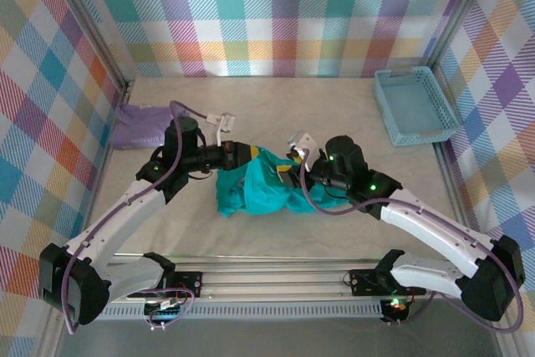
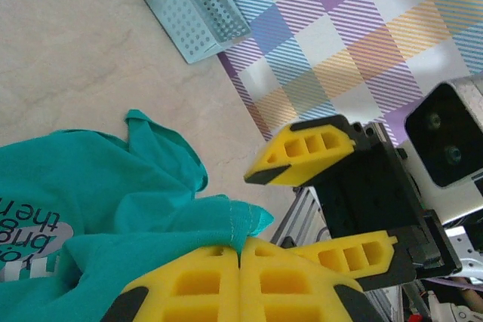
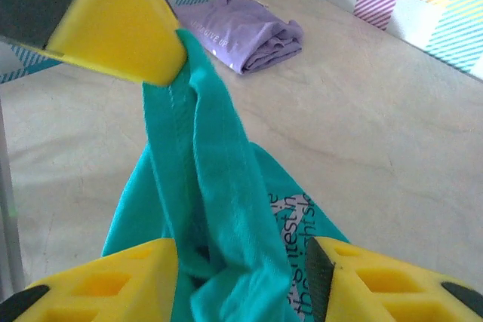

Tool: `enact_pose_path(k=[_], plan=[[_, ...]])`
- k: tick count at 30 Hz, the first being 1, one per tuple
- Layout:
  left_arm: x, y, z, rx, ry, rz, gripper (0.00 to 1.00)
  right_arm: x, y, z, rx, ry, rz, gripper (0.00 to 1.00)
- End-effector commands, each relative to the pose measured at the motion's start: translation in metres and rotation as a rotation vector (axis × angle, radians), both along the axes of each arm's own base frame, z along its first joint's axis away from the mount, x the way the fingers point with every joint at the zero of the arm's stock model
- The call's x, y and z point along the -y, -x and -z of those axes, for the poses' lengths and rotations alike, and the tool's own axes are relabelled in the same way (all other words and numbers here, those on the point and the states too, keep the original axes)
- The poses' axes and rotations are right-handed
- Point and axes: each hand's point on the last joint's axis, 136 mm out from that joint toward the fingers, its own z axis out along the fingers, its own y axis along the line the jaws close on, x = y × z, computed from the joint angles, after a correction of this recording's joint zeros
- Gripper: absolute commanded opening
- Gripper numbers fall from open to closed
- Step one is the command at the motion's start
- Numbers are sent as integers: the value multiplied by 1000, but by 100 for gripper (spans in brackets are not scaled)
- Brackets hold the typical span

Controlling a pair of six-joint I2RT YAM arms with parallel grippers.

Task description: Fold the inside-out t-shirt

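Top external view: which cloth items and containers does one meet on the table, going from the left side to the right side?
lavender garment → teal t-shirt → blue basket

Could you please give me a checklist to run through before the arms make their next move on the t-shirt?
1. Left gripper shut on the t-shirt edge: ok.
2. Right gripper open: ok, though fabric hangs between its jaws.
3. T-shirt lying flat: not ok, hanging from the left gripper.
4. Lavender garment apart from the t-shirt: ok, by the left wall.
5. Basket out of the way: ok, far right corner.
6. Which side of the fabric faces out: the printed side.
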Motion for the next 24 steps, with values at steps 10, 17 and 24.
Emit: enact_pose_path(k=[10,17,24], plan=[[5,6,-14,43,-2,38,0,-17,-18,1,5,26,-10,51],[6,5,-15,42,-6,31,0,-13,-34,3,49,108,108,49],[2,-4,-5,8,-53,-29,0,9,-45,-5,112,235,302,43]])
